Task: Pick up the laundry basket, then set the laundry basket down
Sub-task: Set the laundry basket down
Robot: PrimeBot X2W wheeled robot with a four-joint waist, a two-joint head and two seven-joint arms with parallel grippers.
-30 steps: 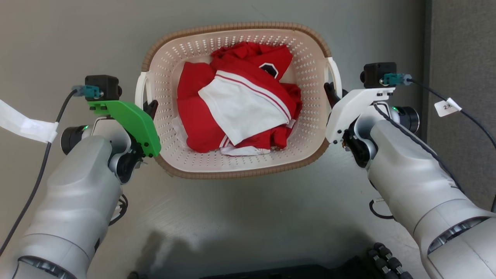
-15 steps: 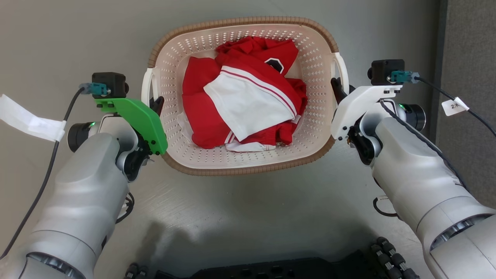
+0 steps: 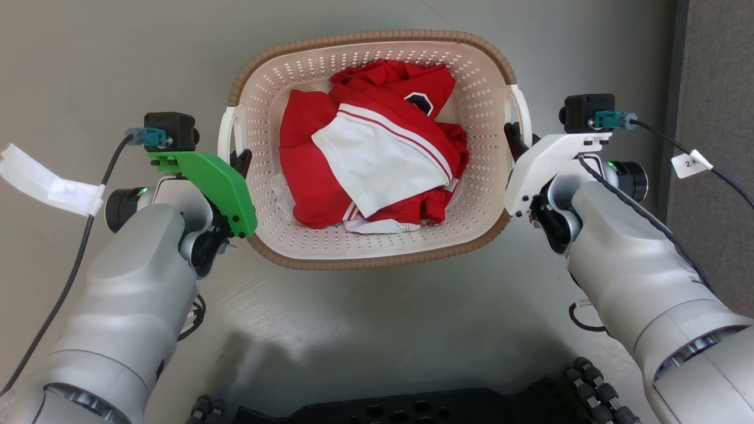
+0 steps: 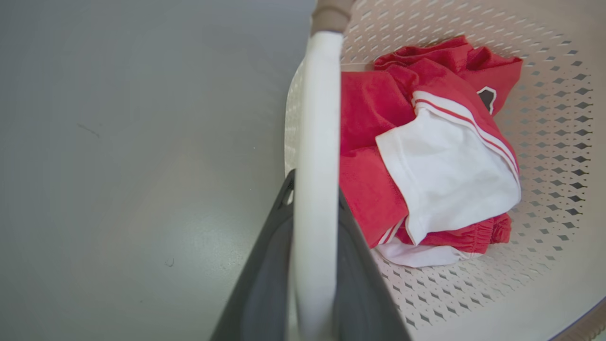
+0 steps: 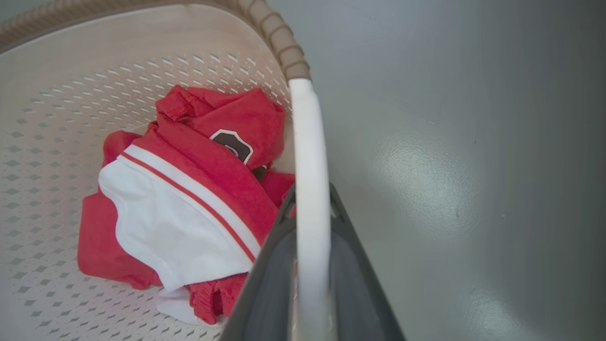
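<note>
The laundry basket (image 3: pixel 377 262), cream with perforated walls and a brown woven-look rim, sits between my two arms in the head view. Red-and-white clothing (image 3: pixel 371 159) lies bunched inside it. My left gripper (image 3: pixel 238 160) is shut on the basket's white left handle (image 4: pixel 316 132), a dark finger on each side of it. On the opposite side, the white right handle (image 5: pixel 308 156) is clamped by my right gripper (image 3: pixel 513 134). The same clothing (image 4: pixel 426 156) shows in both wrist views. I cannot tell whether the basket's base touches the floor.
Smooth grey floor (image 3: pixel 377 330) surrounds the basket. A darker grey strip (image 3: pixel 716 88) runs along the right edge. My black base (image 3: pixel 412 412) lies at the bottom edge. Cables run from both wrists, the left with a white tape tag (image 3: pixel 50 187).
The whole head picture has shifted a little to the right and more of my base shows. Both grippers keep their hold on the handles; the basket stays between them.
</note>
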